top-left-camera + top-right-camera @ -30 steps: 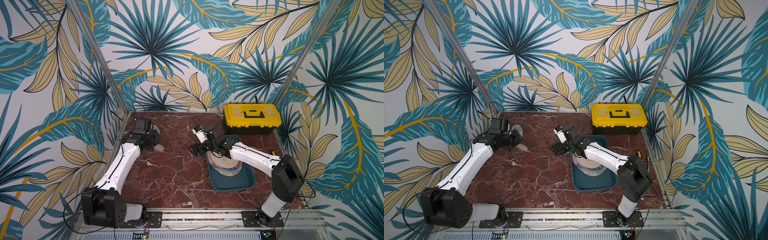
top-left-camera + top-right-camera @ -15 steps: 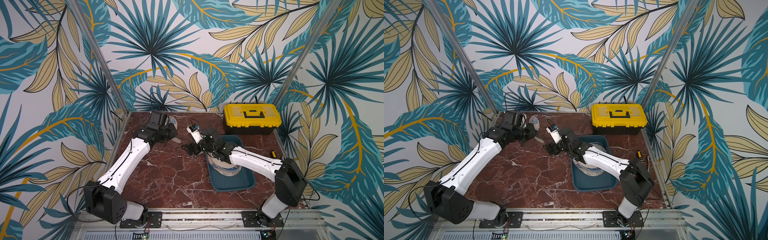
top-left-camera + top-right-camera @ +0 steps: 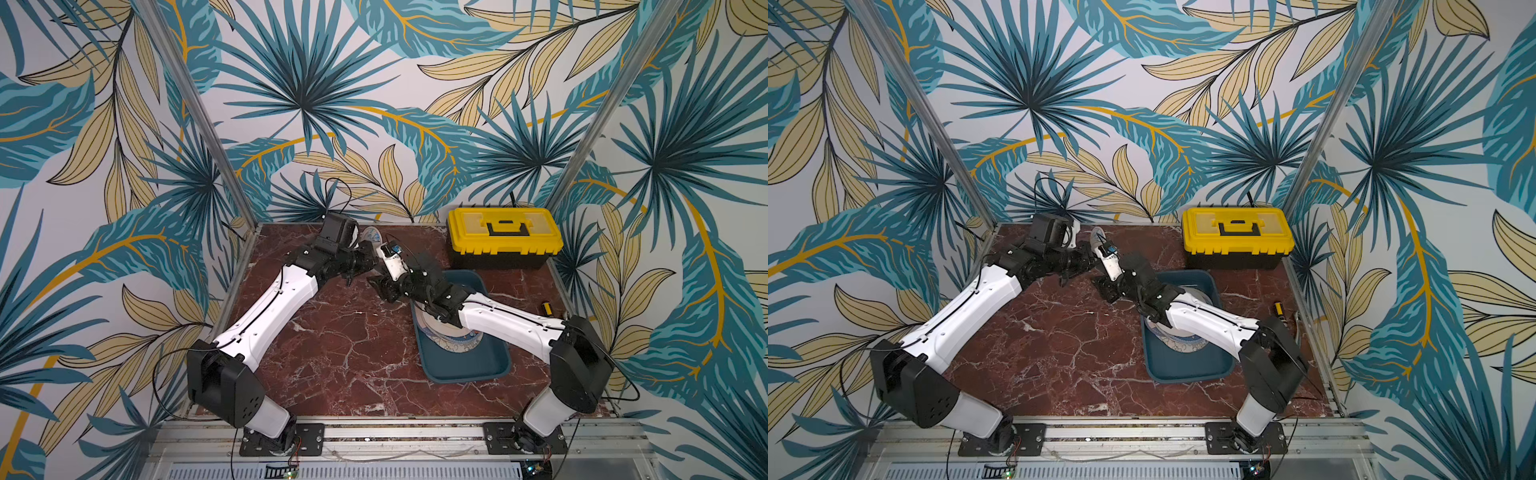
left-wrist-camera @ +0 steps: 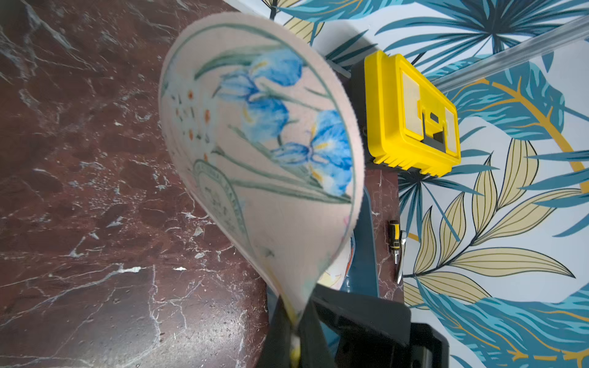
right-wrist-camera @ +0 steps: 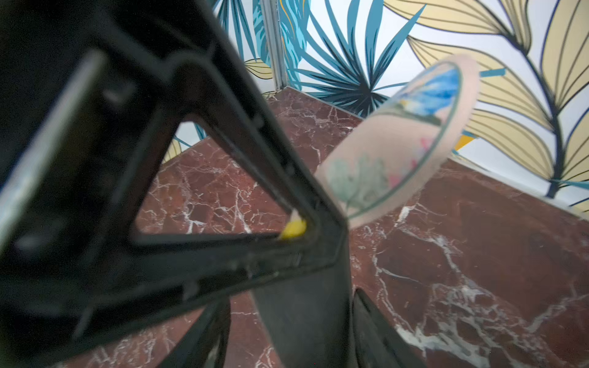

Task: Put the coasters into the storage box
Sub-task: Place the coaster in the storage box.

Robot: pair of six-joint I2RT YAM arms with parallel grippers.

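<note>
My left gripper [image 4: 294, 321] is shut on the edge of a cream coaster [image 4: 261, 133] printed with blue flowers, and holds it bent and upright above the marble table. In both top views that coaster [image 3: 370, 239] [image 3: 1096, 237] shows just behind the left gripper [image 3: 372, 259]. My right gripper [image 3: 380, 286] is right up against it. In the right wrist view its jaws [image 5: 291, 318] stand apart around the left gripper's black finger, with the coaster [image 5: 398, 137] beyond. The teal storage box [image 3: 465, 370] holds a stack of coasters [image 3: 449, 336], partly hidden under the right arm.
A yellow-lidded black toolbox [image 3: 505, 239] stands at the back right, just behind the box. A small yellow-handled screwdriver [image 3: 547, 307] lies by the right wall. Patterned walls close in the table on three sides.
The left arm swung from the rear left to the middle, carrying the coaster. The right gripper moved back and left to meet it, and its jaws narrowed.
</note>
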